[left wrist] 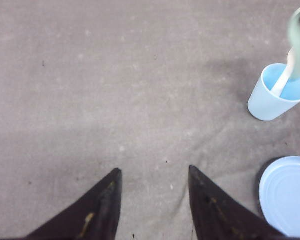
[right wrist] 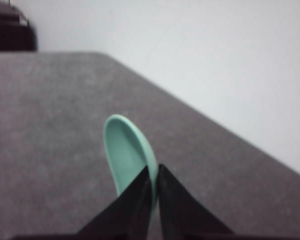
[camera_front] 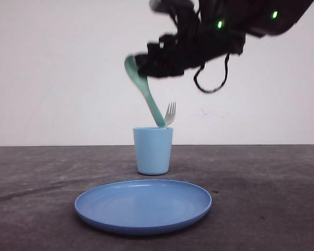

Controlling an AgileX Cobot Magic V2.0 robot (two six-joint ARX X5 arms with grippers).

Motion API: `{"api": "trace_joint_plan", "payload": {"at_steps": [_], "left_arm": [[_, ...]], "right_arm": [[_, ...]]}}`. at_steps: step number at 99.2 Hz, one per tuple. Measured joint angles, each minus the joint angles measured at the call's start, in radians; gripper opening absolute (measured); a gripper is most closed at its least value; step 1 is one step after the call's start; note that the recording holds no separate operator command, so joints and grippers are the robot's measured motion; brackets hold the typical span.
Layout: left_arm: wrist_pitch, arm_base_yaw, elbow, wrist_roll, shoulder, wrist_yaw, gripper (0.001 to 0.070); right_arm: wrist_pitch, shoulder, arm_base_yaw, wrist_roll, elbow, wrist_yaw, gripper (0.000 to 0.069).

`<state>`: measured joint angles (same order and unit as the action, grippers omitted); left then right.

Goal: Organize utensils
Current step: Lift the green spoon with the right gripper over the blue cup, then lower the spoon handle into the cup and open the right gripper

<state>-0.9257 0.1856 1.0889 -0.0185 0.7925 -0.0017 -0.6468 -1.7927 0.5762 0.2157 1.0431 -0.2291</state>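
Pinching the mint-green spoon (camera_front: 143,88) near its bowl end, my right tool (camera_front: 146,63) holds it tilted above the light blue cup (camera_front: 153,150), handle tip just over the cup's mouth, so that letting go should drop it in beside the white fork (camera_front: 170,113). The fork stands in the cup, tines up, leaning toward the far-right part of the rim, which leaves the near-left part free for the spoon's handle. In the right wrist view the fingers (right wrist: 140,200) are pressed nearly together on the spoon's neck, bowl poking out beyond them. My left tool (left wrist: 152,185) hangs spread and empty over bare bench (left wrist: 115,90), well apart from the cup. The blue plate (camera_front: 143,205) lies just in front of the cup, empty. Above the cup is open air, so I judge a straight lift out after release is safe.
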Motion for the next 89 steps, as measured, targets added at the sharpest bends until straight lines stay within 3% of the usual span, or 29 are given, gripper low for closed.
{"api": "trace_joint_plan", "payload": {"at_steps": [65,73,89], "left_arm": [[-0.010,0.000,0.000,0.000,0.000,0.000,0.0246],[-0.010,0.000,0.000,0.000,0.000,0.000,0.0246],[-0.010,0.000,0.000,0.000,0.000,0.000,0.0246]], "right_arm": [[0.022,-0.094,0.000,0.021,0.000,0.001,0.0023],[0.022,-0.094,0.000,0.021,0.000,0.000,0.0066],[0.023,-0.093,0.000,0.019,0.000,0.000,0.0219]]}}
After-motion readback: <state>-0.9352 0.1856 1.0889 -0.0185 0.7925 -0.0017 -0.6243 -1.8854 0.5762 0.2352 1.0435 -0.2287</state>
